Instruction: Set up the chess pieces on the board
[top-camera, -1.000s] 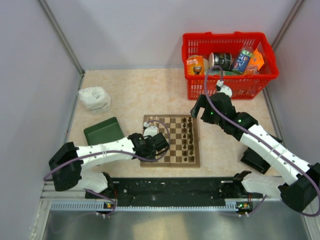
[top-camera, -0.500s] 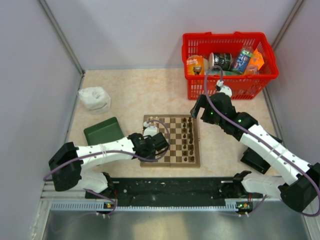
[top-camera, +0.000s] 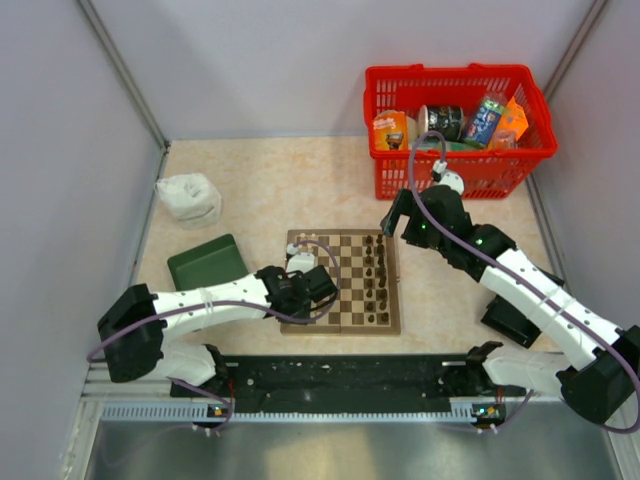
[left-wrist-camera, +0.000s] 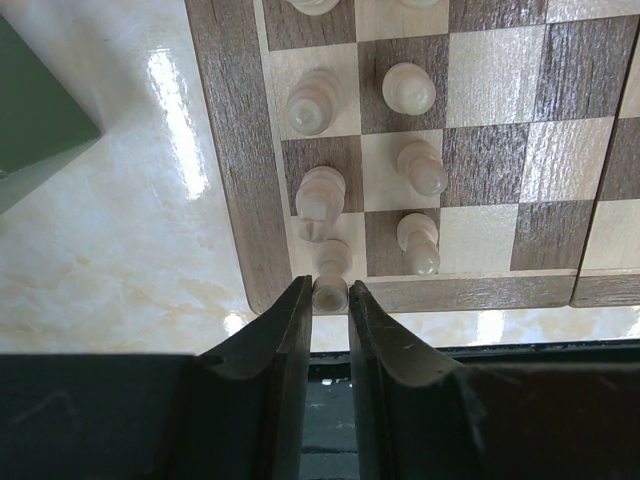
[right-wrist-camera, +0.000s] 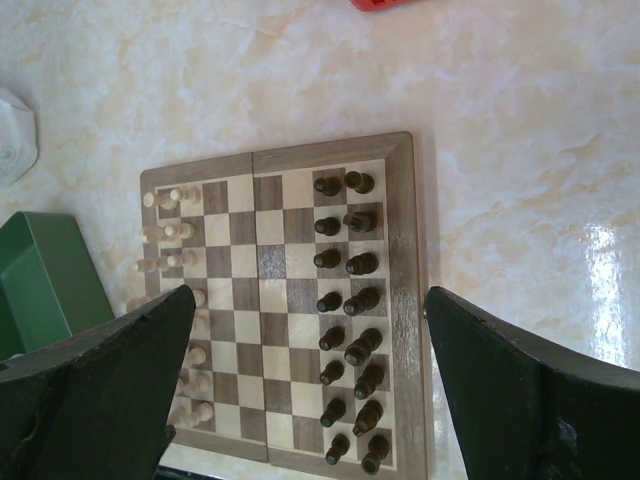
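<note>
Where the board (left-wrist-camera: 225, 150) ends at its corner, the left gripper (left-wrist-camera: 327, 290) closely flanks a cream piece (left-wrist-camera: 331, 280); grip or gap unclear. The right gripper (right-wrist-camera: 305, 305) gapes wide, empty.

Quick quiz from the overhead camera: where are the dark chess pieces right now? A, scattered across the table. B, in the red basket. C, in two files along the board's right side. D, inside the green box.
C: the dark chess pieces stand in two files along the right side of the board, with the cream chess pieces on its left side.
</note>
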